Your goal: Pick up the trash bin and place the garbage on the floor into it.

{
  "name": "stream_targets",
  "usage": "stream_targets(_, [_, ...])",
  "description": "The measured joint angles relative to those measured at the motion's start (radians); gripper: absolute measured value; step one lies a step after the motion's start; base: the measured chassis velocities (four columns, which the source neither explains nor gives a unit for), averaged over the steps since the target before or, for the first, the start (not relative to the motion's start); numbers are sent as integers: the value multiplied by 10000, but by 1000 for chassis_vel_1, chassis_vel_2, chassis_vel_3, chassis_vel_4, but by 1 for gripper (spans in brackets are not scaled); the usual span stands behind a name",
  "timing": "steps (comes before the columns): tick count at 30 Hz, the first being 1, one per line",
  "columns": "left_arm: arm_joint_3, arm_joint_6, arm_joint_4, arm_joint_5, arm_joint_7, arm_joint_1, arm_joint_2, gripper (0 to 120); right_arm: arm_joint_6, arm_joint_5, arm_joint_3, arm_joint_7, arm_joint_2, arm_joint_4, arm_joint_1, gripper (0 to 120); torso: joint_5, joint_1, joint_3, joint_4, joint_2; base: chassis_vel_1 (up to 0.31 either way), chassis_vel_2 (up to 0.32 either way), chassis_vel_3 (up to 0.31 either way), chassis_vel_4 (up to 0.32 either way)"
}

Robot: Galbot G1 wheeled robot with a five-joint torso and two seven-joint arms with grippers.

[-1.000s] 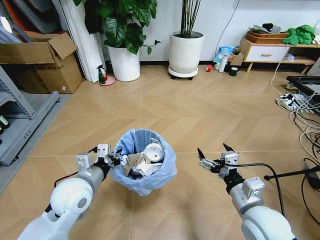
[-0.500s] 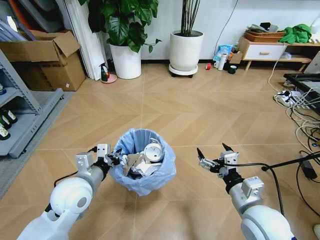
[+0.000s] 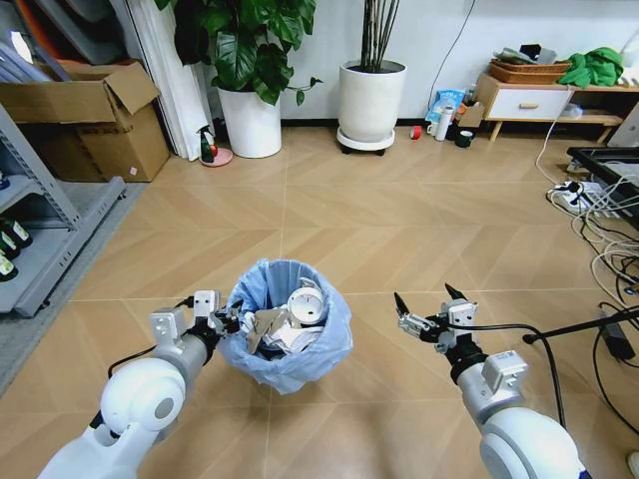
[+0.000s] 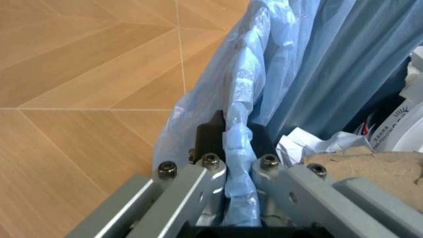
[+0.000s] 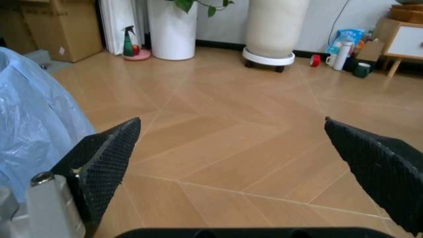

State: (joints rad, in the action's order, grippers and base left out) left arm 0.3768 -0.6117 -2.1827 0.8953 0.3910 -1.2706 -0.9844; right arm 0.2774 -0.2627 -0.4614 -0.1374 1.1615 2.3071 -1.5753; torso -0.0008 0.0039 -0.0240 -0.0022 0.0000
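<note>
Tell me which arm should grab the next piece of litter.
Probably the right. The right gripper is open and empty over bare floor, while the left gripper is shut on the rim of the bin, which already holds garbage.

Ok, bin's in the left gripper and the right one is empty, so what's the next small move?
Probably set the bin down and let go. The left gripper is clamped on the rim of the trash bin, which already holds the garbage, paper wads and a white lid. The right gripper hangs open over bare floor with no litter near the robot.
</note>
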Motion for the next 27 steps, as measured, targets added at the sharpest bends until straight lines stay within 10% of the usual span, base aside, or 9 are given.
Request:
stream_targets(18, [114,-5,-71,-38,92,-173,-119,0,-86,66,-1,39,-16,22,-66,100,2,-1,2,0,0,33,-28,-30,30])
stream_targets(27, [323,-105,1077,491,2014,281,-556,0,-421,46,-5,51,-1,-171,13,100,-1,0,0,0,0,14,-11,-15,10])
